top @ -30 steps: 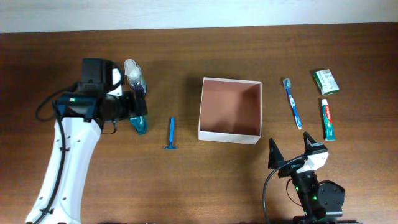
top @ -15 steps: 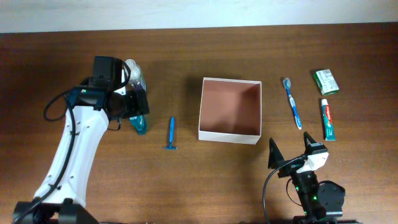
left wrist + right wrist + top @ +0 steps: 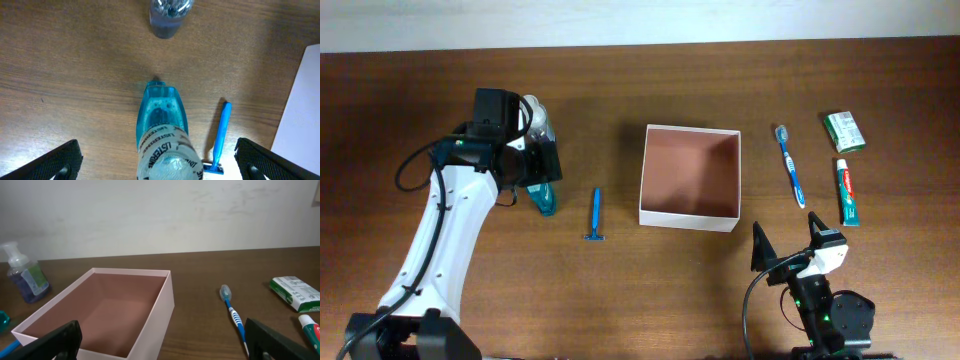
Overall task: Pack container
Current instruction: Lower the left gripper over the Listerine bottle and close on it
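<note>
Barely under way. Finds the container (image 3: 688, 172) at the centre of the overhead frame, open-topped, with nothing inside. Leaves all six toiletries out on the tabletop (image 3: 650, 290): mouthwash bottle (image 3: 544, 198), pump bottle (image 3: 534, 112) and razor (image 3: 596, 214) left of centre; toothbrush (image 3: 789, 165), toothpaste (image 3: 848, 193) and green packet (image 3: 845, 131) at the upper right.

Shows the left fingers (image 3: 62, 159) spread wide to either side of the mouthwash bottle, apparently standing upright (no contact visible, nothing held). Shows the right fingers (image 3: 60, 339) equally wide and empty, low in the overhead frame, facing the container.

As for room: puts the pump bottle near the mouthwash bottle's far side and the razor just beside its body, so probably calls for a tidy closing. Offers bare tabletop between razor and container, with thin upright walls to clear on the way in. Gives the right side an open lane, with the toothbrush nearest the container wall yet apart from it.
</note>
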